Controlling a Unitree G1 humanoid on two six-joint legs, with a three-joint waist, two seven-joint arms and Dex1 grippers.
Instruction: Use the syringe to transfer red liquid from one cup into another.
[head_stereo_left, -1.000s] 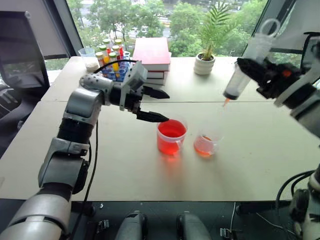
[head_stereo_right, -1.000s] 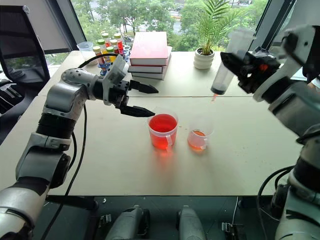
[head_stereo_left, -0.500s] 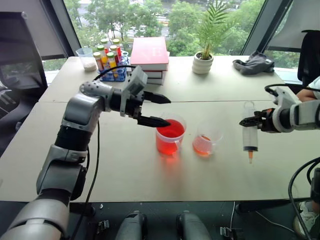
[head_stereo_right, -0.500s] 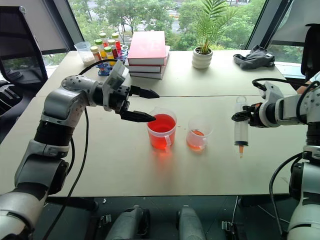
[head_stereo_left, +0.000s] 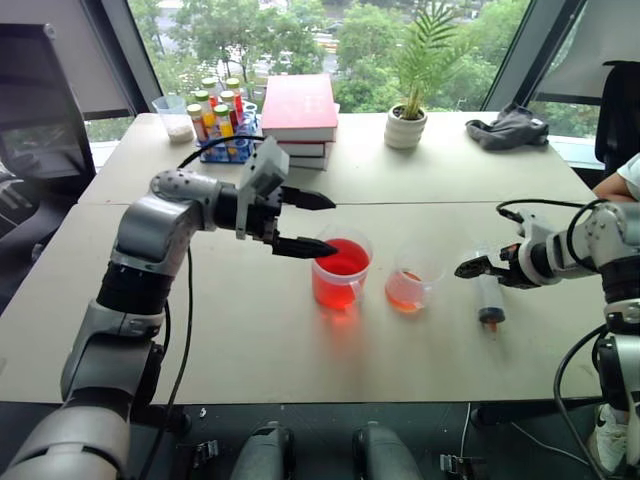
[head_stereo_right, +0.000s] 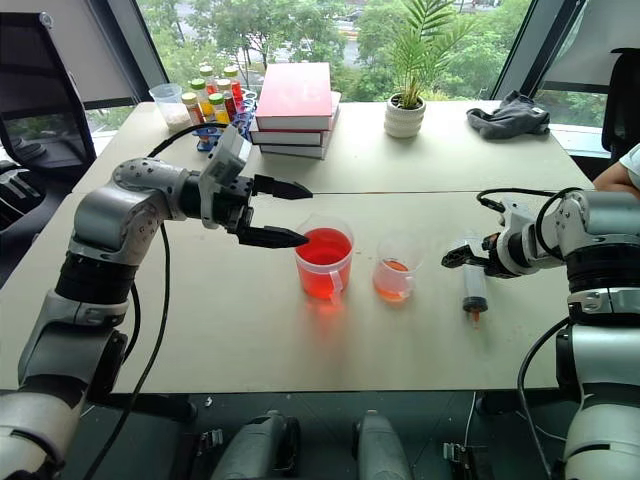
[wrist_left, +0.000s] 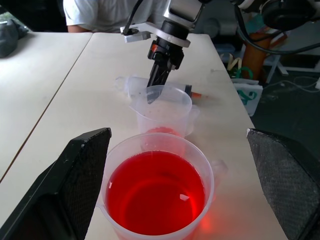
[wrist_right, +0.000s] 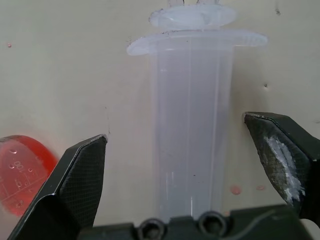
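The syringe (head_stereo_left: 489, 299) lies flat on the table to the right of the cups, its orange tip toward the front edge. My right gripper (head_stereo_left: 478, 270) hovers just over it, open, with the barrel (wrist_right: 192, 125) between the spread fingers (wrist_right: 80, 175) but untouched. The smaller cup (head_stereo_left: 411, 282) holds a little red liquid (head_stereo_left: 405, 295) low down. To its left stands the larger cup (head_stereo_left: 340, 272), bright red liquid (wrist_left: 156, 186) filling it. My left gripper (head_stereo_left: 333, 224) is open beside that cup's left rim, pointing right, and holds nothing.
At the back of the table are a stack of red books (head_stereo_left: 303, 115), a rack of coloured vials (head_stereo_left: 222, 125), a clear cup (head_stereo_left: 177, 115), a potted plant (head_stereo_left: 409, 120) and a grey cloth (head_stereo_left: 510, 128). A person's arm (head_stereo_left: 620, 180) shows at the right edge.
My right gripper came down from high above the small cup to the table on the right, laid the syringe flat and opened off it. The left gripper stayed by the red cup.
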